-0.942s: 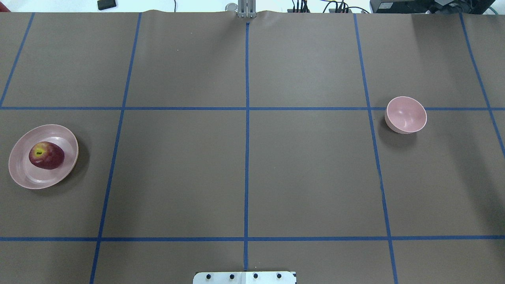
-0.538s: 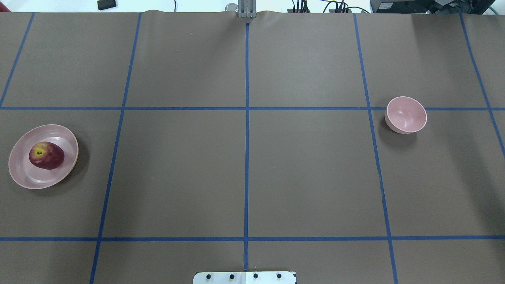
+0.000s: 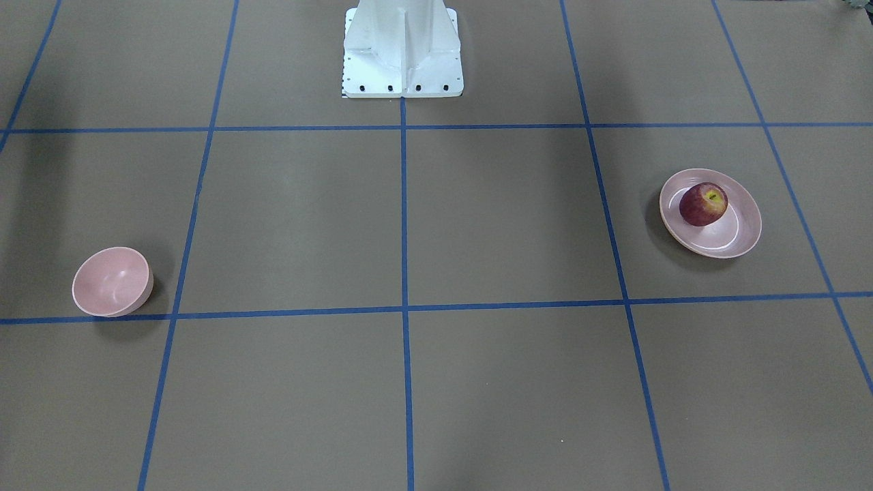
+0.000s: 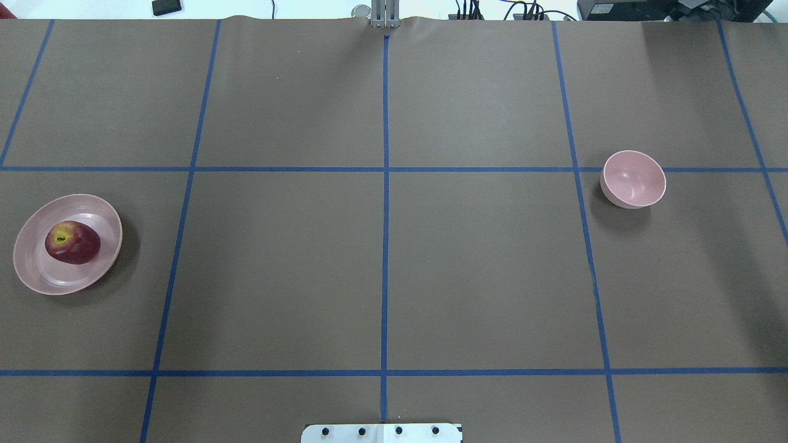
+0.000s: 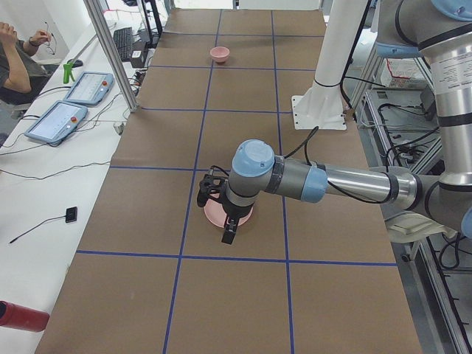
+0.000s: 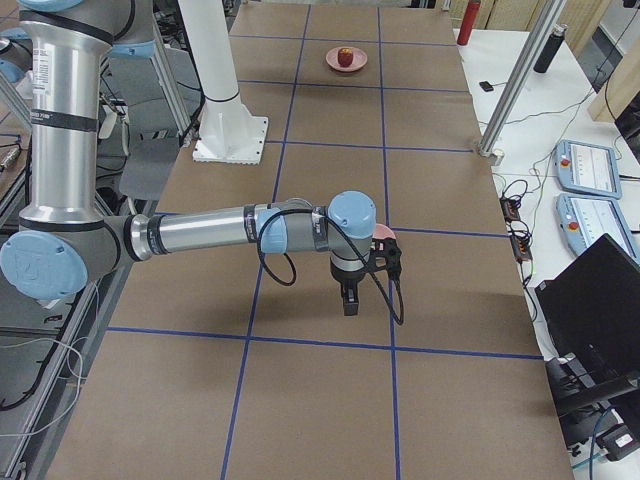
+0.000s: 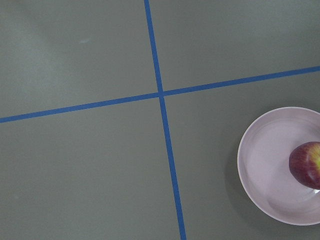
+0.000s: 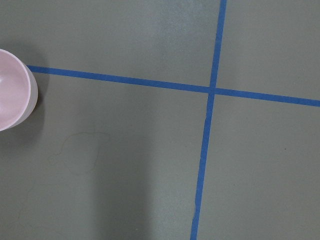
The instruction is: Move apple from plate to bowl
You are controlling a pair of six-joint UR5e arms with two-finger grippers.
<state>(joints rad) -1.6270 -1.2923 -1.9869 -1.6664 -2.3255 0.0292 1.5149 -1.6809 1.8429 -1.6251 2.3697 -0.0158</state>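
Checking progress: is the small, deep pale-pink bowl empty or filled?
Empty: the small pale-pink bowl shows a bare inside; the dark-red apple lies on the wide pink plate.

**Change status: no change detected in the overhead view.**
Compared with both earlier overhead frames, the apple [image 4: 72,242] lies at the same spot on the plate [image 4: 46,274], with its yellow stem dimple facing the same way. The bowl [image 4: 634,179] stands at the same place on the blue tape line [image 4: 492,169]. Only the overhead view has earlier frames for comparison.
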